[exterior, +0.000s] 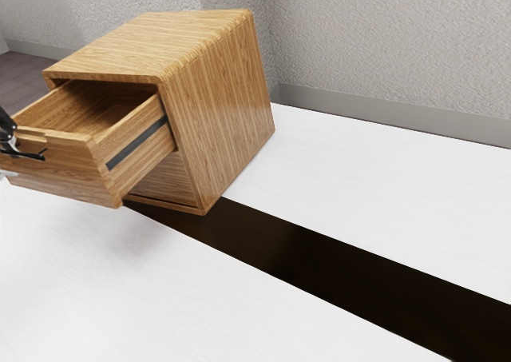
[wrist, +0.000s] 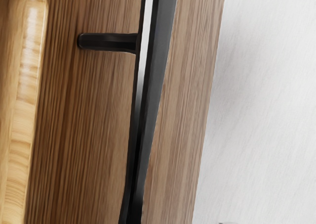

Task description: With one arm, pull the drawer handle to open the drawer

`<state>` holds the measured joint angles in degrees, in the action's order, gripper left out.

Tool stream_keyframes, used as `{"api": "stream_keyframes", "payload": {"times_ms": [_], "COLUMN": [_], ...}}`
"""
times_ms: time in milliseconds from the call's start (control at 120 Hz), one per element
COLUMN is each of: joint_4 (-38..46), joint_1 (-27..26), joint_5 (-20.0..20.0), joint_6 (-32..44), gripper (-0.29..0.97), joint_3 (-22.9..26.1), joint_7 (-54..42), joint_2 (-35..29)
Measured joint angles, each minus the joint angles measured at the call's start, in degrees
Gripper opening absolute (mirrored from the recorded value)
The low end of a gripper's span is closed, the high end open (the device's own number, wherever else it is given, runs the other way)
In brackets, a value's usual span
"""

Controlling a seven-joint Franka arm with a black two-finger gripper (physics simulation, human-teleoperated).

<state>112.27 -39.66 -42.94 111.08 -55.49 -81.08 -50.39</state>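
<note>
A wooden cabinet [exterior: 215,98] stands on the white table, turned at an angle. Its top drawer [exterior: 88,130] is pulled well out toward the exterior view's left, and the hollow inside shows. A dark slide rail [exterior: 136,142] runs along the drawer's side. The thin black handle [exterior: 28,153] sticks out from the drawer front at the picture's left edge. My gripper [exterior: 8,138] is right at that handle, mostly cut off by the frame. In the wrist view the black handle bar [wrist: 150,110] and its mounting post [wrist: 106,41] lie close under my hand, across the drawer front [wrist: 84,135].
A wide black strip [exterior: 319,258] crosses the white table [exterior: 383,178] from under the cabinet toward the lower right. A grey textured wall [exterior: 383,34] stands behind. White tabletop [wrist: 266,110] lies beside the drawer front.
</note>
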Motion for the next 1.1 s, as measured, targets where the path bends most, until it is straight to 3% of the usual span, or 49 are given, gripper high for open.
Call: {"api": "stream_keyframes", "payload": {"times_ms": [150,333,475,542,808,1100], "joint_4": [1.23,2.56,3.46,3.51,4.53,6.61], "joint_1": [1.80,4.86,6.17,6.14,6.44,9.66], "joint_5": [0.41,1.71,2.53,2.78,3.81,4.61], "joint_6": [-0.24,-0.63,-0.78,-0.83,-0.60,-0.54], "gripper": [0.36,0.29,0.50,0.48,0.69,0.66], "joint_3": [1.09,3.22,3.95,4.32,5.26,7.26], "joint_7": [0.01,0.02,0.03,0.09,0.53,1.04], "joint_2": [-0.08,-0.09,-0.12,-0.15,-0.07,-0.15]}}
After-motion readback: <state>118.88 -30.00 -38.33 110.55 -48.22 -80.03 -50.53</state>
